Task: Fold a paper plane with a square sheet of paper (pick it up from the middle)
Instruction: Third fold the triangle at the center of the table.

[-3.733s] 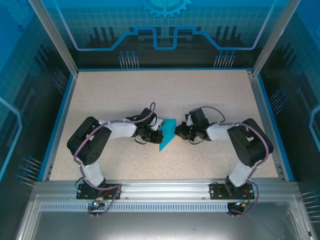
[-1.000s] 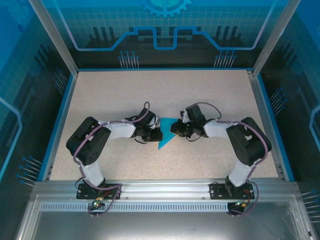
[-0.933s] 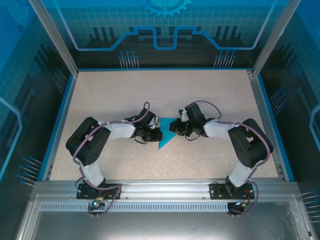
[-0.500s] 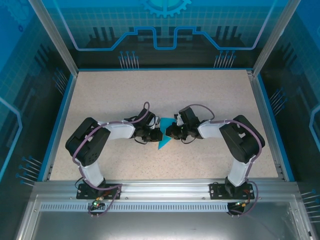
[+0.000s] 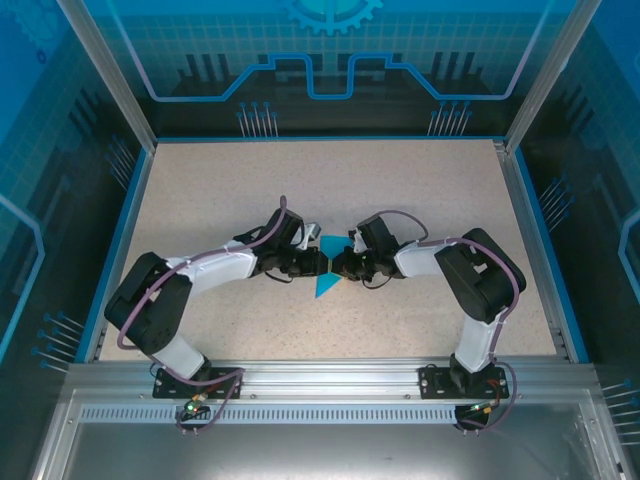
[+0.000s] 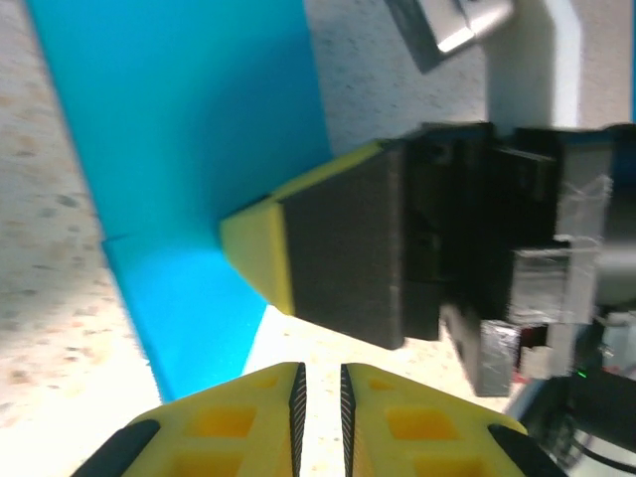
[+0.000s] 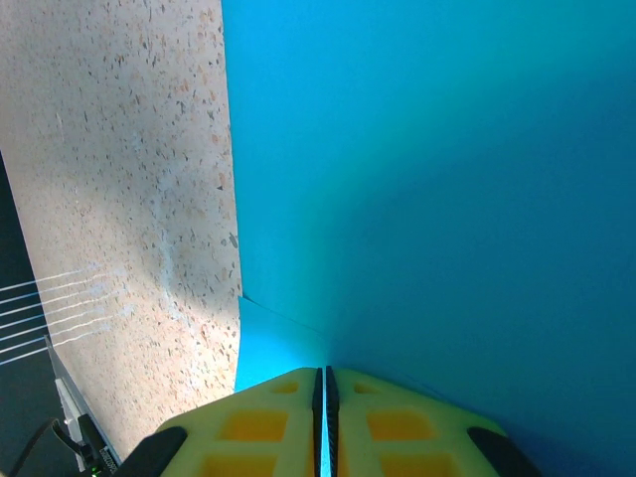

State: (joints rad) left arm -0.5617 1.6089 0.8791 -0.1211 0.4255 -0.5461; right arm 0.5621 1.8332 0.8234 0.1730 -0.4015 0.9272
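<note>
At the middle of the tabletop (image 5: 420, 190) the two arms meet nose to nose over the teal paper sheet (image 5: 326, 286), which lies already creased into a smaller pointed shape, its tip poking out toward the near edge between them. The right hand (image 7: 324, 378) has its fingers pressed together on the sheet, with a thin line of teal showing in the slit. From there the paper lies flat on the tabletop. The left hand (image 6: 320, 383) sits just beside the paper's edge, its fingers nearly together with only a narrow slit between them and nothing visible in it. In that wrist view one yellow-tipped finger (image 6: 258, 243) of the right hand rests on the sheet directly ahead. The main risk looks to be the crowding, since the hands are almost touching and a small sideways move could knock them together. A knock could drag the thin sheet across the speckled surface and skew the crease. Pulling on the pressed sheet without anything pinning the rest could also slide or tear the paper, or let it slip from under the fingers.
</note>
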